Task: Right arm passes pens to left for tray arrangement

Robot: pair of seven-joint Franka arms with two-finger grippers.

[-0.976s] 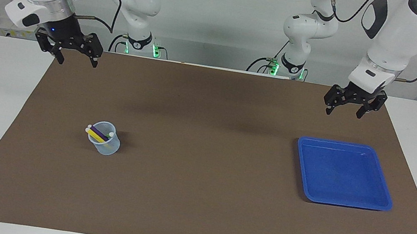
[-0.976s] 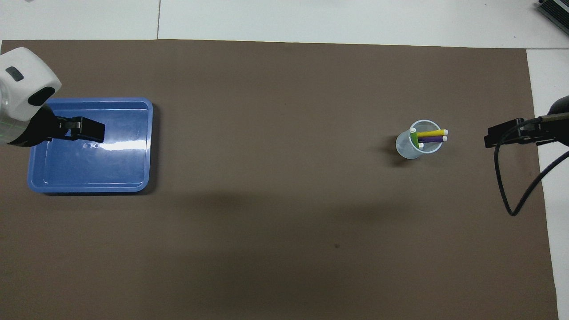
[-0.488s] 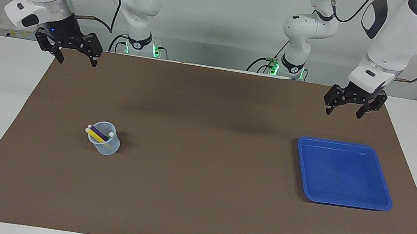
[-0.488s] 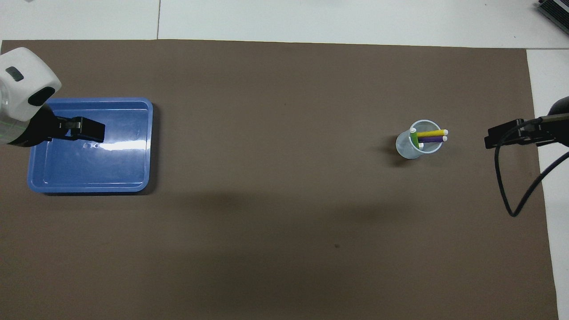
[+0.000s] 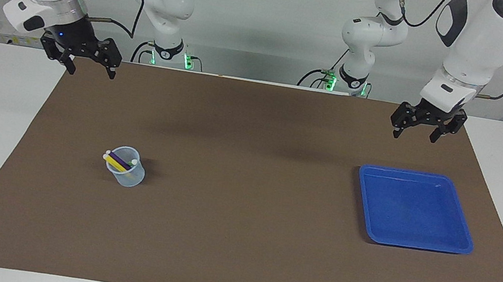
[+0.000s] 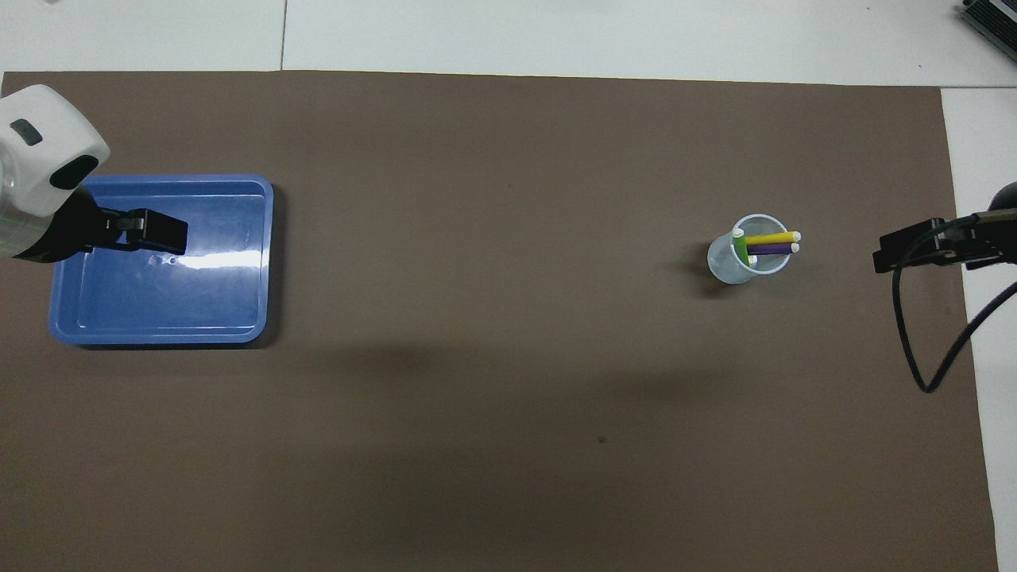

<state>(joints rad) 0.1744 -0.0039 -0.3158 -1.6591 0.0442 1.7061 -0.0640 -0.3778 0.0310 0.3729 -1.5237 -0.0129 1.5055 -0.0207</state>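
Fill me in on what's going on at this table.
Nothing is being handled yet. Three slim marker pens, green, yellow and purple, stand in a small clear plastic cup toward the right arm's end of the brown mat. The shallow blue plastic tray toward the left arm's end holds nothing. The right gripper hangs open over the mat's edge at its own end. The left gripper waits open, raised over the tray.

A blue tray (image 6: 238,262) is lying at the frame's middle left, partly under the left gripper (image 6: 155,230). A clear cup (image 6: 727,266) holding three pens (image 6: 771,242) is standing right of centre; the right gripper (image 6: 914,248) is poking in from the right edge.
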